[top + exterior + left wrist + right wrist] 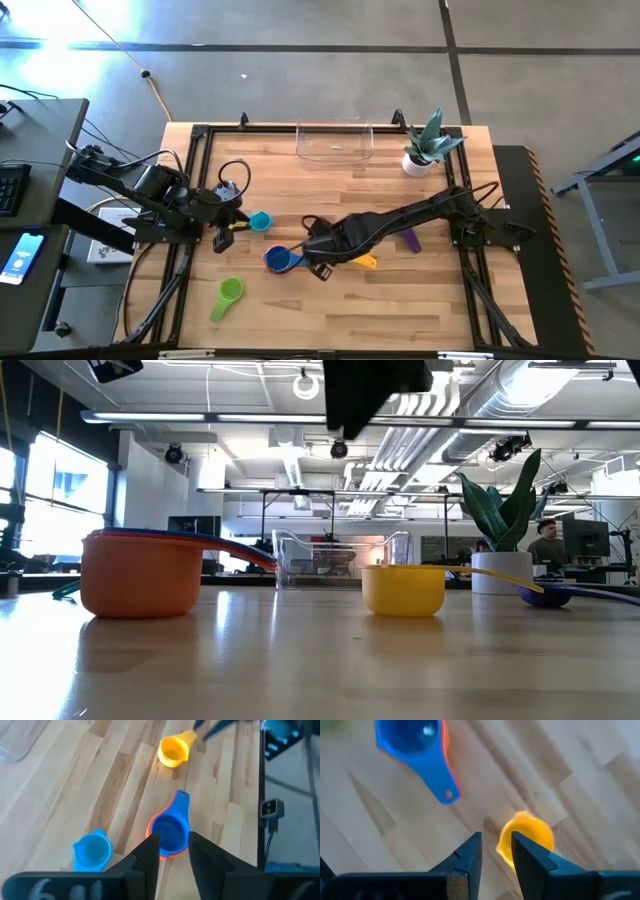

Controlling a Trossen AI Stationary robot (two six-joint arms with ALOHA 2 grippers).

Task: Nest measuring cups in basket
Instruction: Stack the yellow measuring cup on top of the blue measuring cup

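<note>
A blue cup (282,260) sits nested in an orange cup (140,575) at the table's middle. A yellow cup (365,262) and a purple cup (410,240) lie to its right, a teal cup (260,221) to its left, and a green cup (228,295) nearer the front. The clear basket (335,145) stands at the far edge. My right gripper (495,847) hangs slightly open and empty above the table between the blue cup (412,740) and the yellow cup (527,837). My left gripper (174,845) hangs slightly open and empty beside the teal cup (92,850), pointing toward the blue cup (170,830).
A white pot with a green plant (420,158) stands at the far right, next to the basket. Cables (232,175) lie by the left arm's base. Bare wood shows along the table's near edge (380,320).
</note>
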